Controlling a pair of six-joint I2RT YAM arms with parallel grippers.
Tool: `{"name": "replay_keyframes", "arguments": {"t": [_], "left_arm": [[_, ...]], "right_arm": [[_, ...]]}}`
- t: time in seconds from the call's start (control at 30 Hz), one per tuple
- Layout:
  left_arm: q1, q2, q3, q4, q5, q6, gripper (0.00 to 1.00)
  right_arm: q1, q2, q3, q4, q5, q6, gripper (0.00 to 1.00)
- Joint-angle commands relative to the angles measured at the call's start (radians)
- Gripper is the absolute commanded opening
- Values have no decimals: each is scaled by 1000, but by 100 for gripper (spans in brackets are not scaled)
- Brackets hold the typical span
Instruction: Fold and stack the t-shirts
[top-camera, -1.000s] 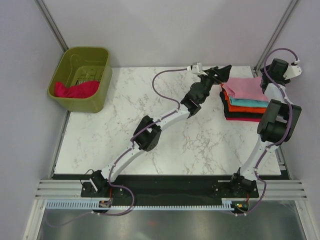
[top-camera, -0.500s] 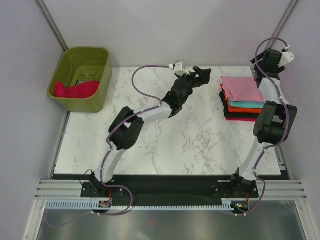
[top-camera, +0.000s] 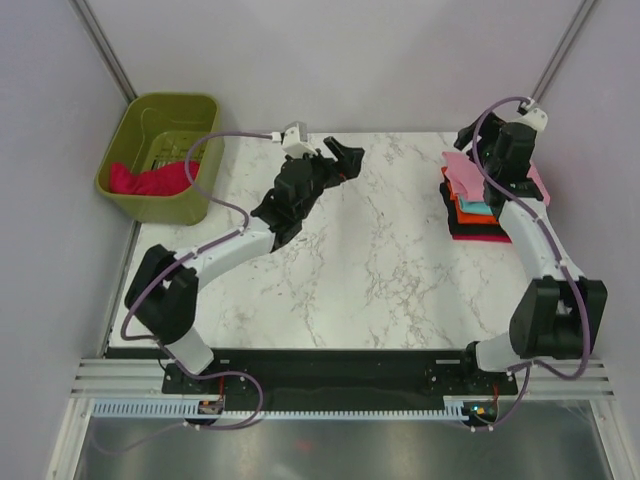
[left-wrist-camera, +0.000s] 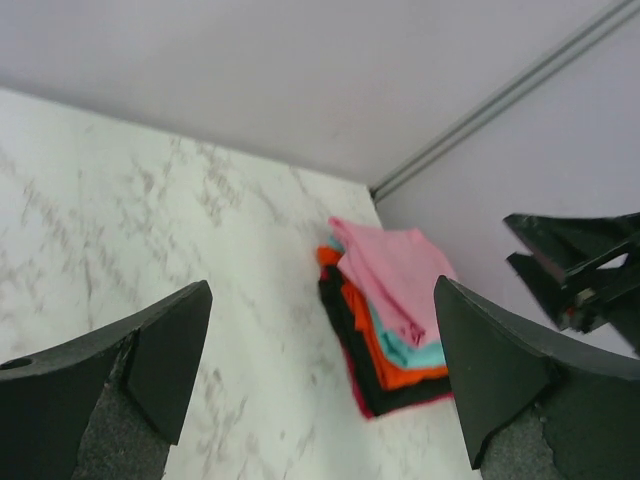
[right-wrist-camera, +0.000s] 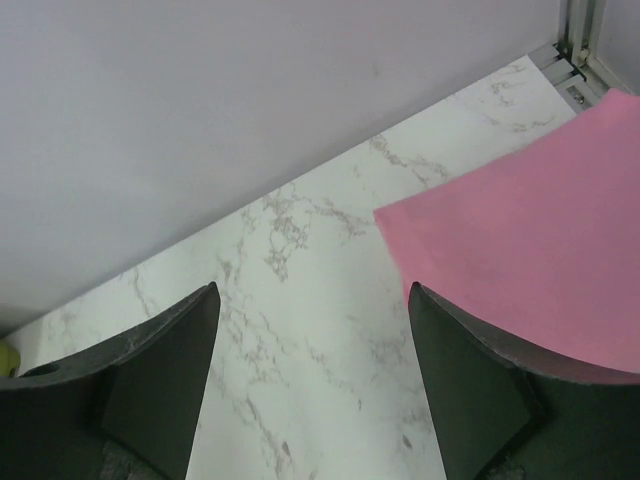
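Left end effector (top-camera: 348, 160) swung left, wide, far from t-shirts (top-camera: 472, 210), right end effector (top-camera: 467, 139) wide beside them

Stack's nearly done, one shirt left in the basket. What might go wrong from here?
1. The open right gripper hangs high over the light pink folded t-shirt topping the staggered stack; withdrawing low might snag and skew it.
2. The crimson red t-shirt lies bunched in the olive-green plastic basket; the open left gripper may grab it badly or drag the basket.
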Motion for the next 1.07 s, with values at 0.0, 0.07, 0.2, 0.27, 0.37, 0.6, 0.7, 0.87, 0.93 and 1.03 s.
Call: {"name": "replay_keyframes", "arguments": {"t": [0.0, 0.07, 0.2, 0.27, 0.37, 0.6, 0.7, 0.87, 0.93, 1.03], "left_arm": [[-8, -168, -127, -135, 38, -3, 100], [-8, -273, -226, -185, 37, 16, 100], [-8, -424, -388, -247, 12, 72, 100], [-10, -493, -476, -268, 17, 92, 100], [-10, -576, -614, -294, 57, 106, 99], [-12, -844, -923, -213, 101, 227, 100], [-12, -895, -940, -271, 95, 318, 100], [-12, -923, -890, -339, 155, 338, 100], [-12, -944, -894, -340, 173, 333, 100], [-12, -996, -916, -331, 177, 319, 100]], "right_arm": [[54, -211, -115, 3, -45, -82, 84], [98, -295, -227, -13, -57, -94, 84], [183, -536, -434, 26, -65, -166, 96], [238, -605, -549, 61, -56, -154, 98], [296, -644, -697, 107, -74, -102, 98], [396, -699, -883, 197, -94, -120, 98], [396, -684, -900, 234, -65, -105, 98], [396, -618, -852, 184, -30, -103, 98], [396, -606, -864, 202, -40, -109, 98], [396, -609, -857, 211, -48, -123, 98]]}}
